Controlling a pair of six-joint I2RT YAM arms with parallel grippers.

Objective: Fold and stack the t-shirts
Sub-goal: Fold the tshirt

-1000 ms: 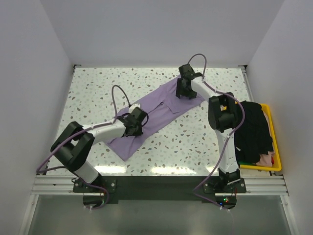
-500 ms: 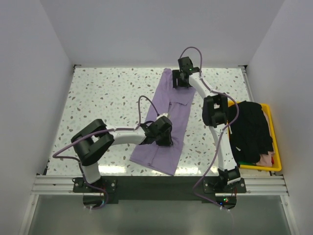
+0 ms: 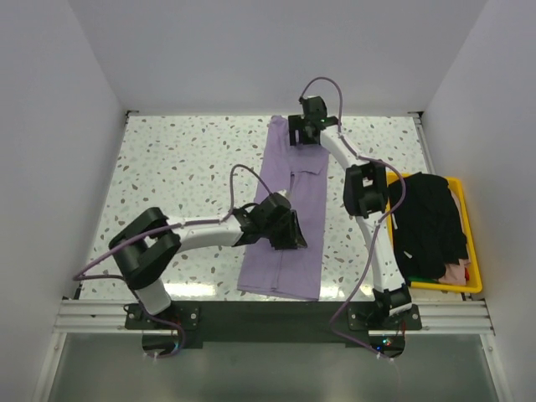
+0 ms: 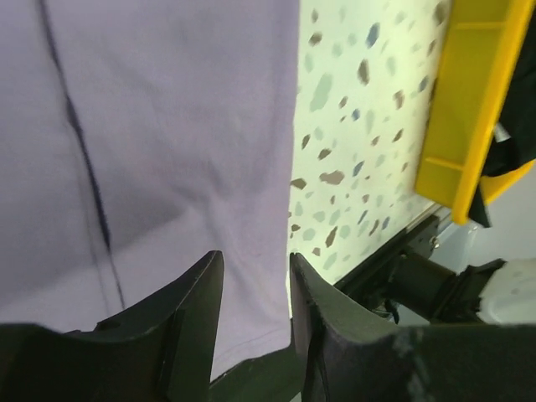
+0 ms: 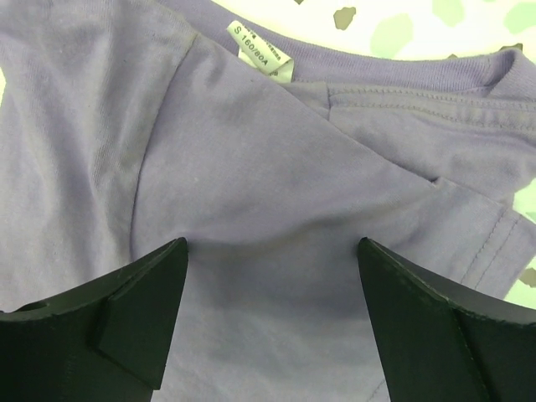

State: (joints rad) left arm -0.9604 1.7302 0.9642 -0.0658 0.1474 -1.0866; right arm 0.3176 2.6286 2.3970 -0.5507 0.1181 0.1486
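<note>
Overhead camera, fixed above and behind the arm bases, looks down across the whole speckled bench (image 3: pixel 167 167) to the far wall. Left wrist camera hangs close over the lavender t-shirt (image 4: pixel 167 126), facing right past the left claw (image 4: pixel 255 260) toward the yellow bin (image 4: pixel 469 100). Right wrist camera sits close above the shirt's far end, with the neck label (image 5: pixel 261 52) beyond the right claw (image 5: pixel 270 251). All three views share the shirt. The overhead and left wrist views also share the bin.

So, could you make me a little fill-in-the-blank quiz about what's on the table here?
The purple shirt lies flat on the table, while the black shirt sits in a ___ bin. The purple shirt's neck label gives size ___. The right tool above that label is ___, not shut.
Missing words: yellow; S; open.
</note>
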